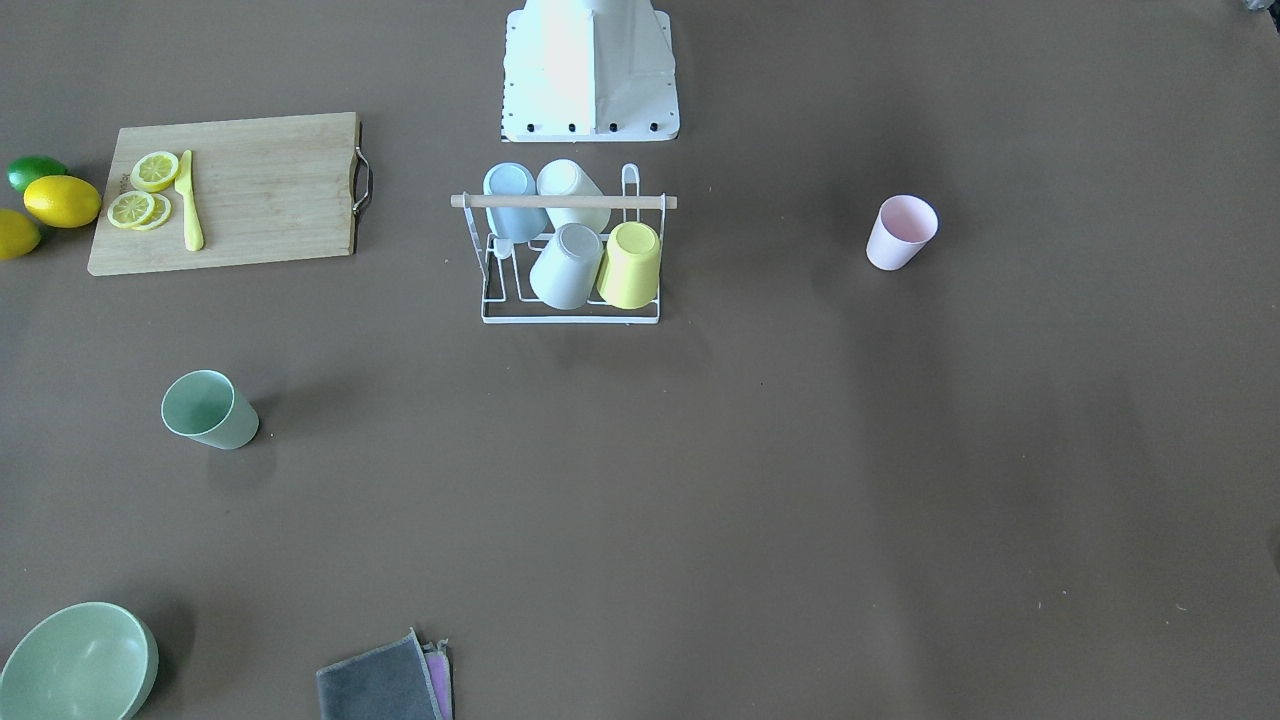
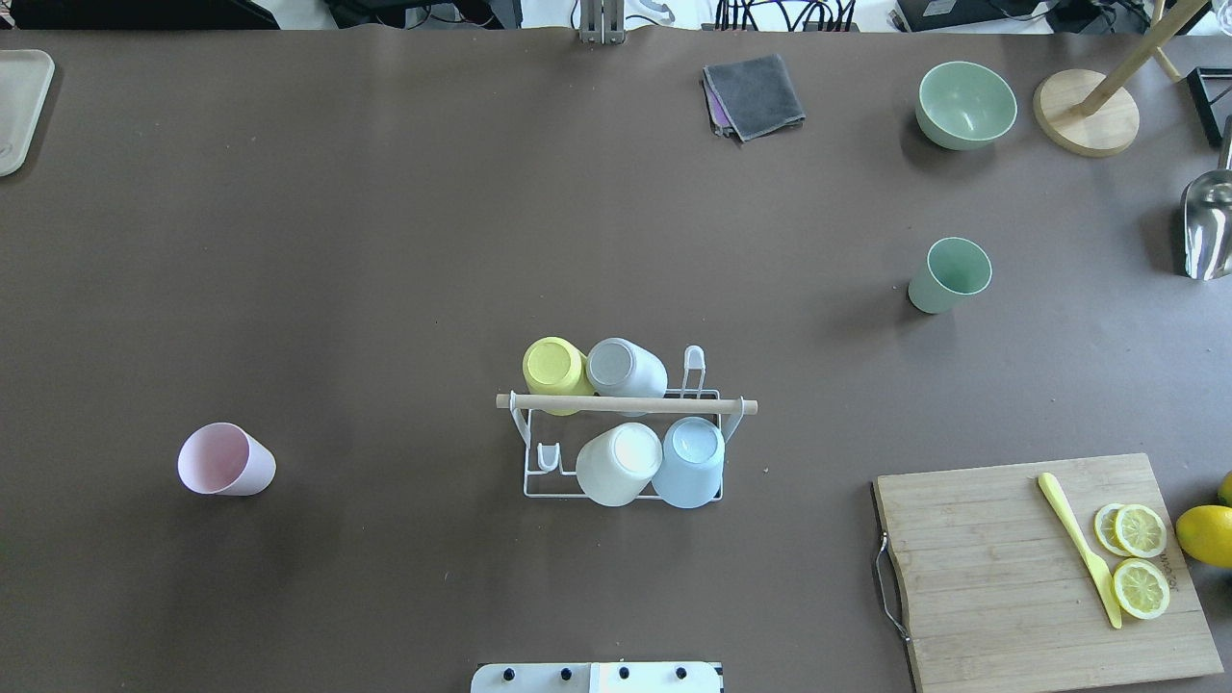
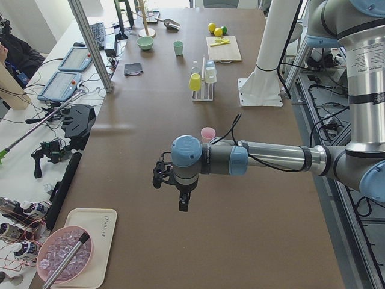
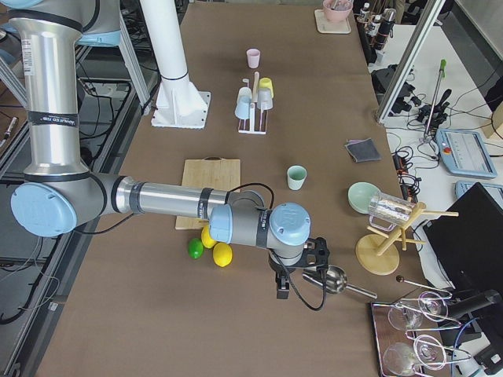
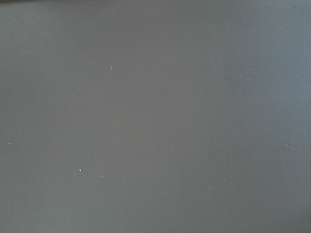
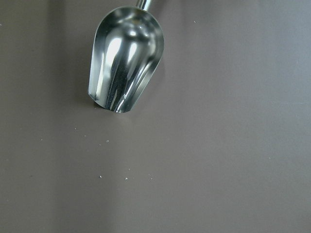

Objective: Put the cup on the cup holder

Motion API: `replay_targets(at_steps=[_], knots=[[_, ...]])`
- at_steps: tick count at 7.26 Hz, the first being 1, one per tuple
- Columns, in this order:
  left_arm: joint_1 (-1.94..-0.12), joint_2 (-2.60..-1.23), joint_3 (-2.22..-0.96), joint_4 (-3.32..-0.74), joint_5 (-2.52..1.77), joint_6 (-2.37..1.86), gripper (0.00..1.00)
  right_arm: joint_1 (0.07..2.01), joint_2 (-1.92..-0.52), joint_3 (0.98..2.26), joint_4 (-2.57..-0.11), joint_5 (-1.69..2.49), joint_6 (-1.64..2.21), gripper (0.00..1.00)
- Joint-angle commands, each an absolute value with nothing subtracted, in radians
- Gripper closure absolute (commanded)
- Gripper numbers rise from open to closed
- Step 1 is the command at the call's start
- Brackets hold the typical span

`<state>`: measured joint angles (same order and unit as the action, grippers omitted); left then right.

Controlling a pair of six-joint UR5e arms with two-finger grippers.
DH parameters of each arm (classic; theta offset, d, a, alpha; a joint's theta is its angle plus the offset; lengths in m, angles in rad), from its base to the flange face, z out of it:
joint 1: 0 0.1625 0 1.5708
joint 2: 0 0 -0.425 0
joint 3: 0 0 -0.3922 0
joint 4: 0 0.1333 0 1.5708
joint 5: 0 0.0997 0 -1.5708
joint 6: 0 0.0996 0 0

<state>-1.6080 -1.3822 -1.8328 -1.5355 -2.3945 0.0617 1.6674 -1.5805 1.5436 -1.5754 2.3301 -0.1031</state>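
The white wire cup holder [image 2: 626,404] with a wooden rod stands mid-table near the robot base, also in the front view [image 1: 560,201]. It carries several upside-down cups: yellow, grey, white and blue. A pink cup [image 2: 226,460] stands upright and alone on the robot's left side. A green cup [image 2: 948,275] stands upright on the right side. My left gripper [image 3: 183,205] shows only in the exterior left view, over bare table beyond the pink cup [image 3: 208,133]. My right gripper [image 4: 283,290] shows only in the exterior right view, over bare table beside a metal scoop. I cannot tell whether either is open.
A cutting board [image 2: 1020,568] with lemon slices and a yellow knife lies at the near right, whole lemons [image 2: 1205,534] beside it. A green bowl [image 2: 965,104], a grey cloth [image 2: 756,94], a wooden stand [image 2: 1086,123] and the metal scoop [image 6: 125,63] are at the far right.
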Motion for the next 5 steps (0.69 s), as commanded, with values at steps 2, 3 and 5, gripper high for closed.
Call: replay_targets(at_steps=[2, 3, 5], knots=[[-1.608, -1.374, -1.832, -1.543, -2.395, 0.060, 0.02, 1.667, -1.580, 1.545, -1.575, 2.330, -0.103, 0.00], [-1.608, -1.376, -1.827, -1.545, -2.395, 0.063, 0.02, 1.667, -1.580, 1.543, -1.575, 2.330, -0.103, 0.00], [-1.606, -1.377, -1.827, -1.546, -2.395, 0.066, 0.02, 1.667, -1.580, 1.543, -1.575, 2.330, -0.104, 0.00]])
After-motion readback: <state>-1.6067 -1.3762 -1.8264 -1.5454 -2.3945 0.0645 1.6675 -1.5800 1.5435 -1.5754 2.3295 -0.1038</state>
